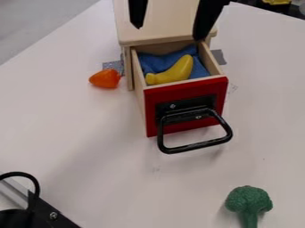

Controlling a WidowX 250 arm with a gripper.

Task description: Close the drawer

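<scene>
The table [77, 120] (white) carries a cabinet [166, 24], green broccoli [248, 201] and an orange toy [105, 79].

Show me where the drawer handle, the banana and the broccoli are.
black handle [196, 146]: camera view, on its front bar
yellow banana [179, 71]: camera view, on its middle
green broccoli [248, 200]: camera view, on its head

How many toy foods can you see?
3: a yellow banana on blue cloth in the open drawer, an orange one on the table beside the cabinet, and green broccoli near the bottom right. More might hide under the cloth.

Open drawer [186, 104], probable banana [173, 73] inside, fingers [207, 18] apart
</scene>
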